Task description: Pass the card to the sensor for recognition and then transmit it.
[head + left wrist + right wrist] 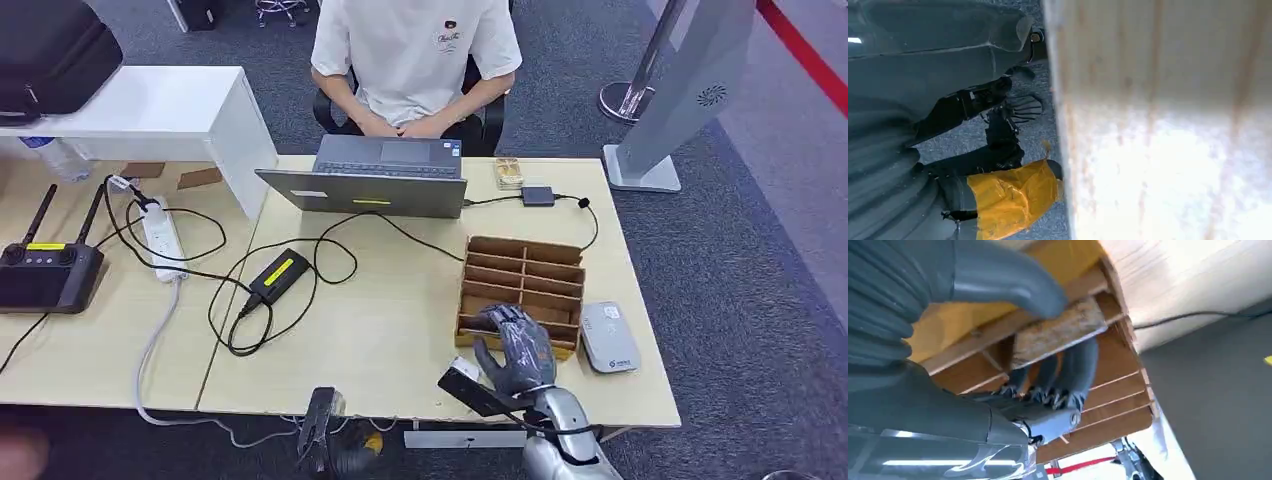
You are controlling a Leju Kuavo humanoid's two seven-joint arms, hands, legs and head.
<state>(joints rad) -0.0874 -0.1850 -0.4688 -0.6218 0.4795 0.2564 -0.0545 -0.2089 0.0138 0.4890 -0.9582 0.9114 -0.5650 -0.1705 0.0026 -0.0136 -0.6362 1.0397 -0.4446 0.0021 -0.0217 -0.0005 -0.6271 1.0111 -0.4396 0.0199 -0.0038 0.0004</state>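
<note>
Right hand (1048,365) pinches the card (1058,332) over the wooden organizer (522,290); thin, stiff, likely slippery—grip its edges.

You see a matt pale-wood counter (400,330), a brown wooden slotted rack (522,285), and a rough, speckled card (1058,332).

A pale wooden worktop (420,330) stands on dark grey carpet (740,270). A white shelf unit (150,115) sits at its far left corner. A red barrier belt (805,50) crosses beyond its far right corner.
</note>
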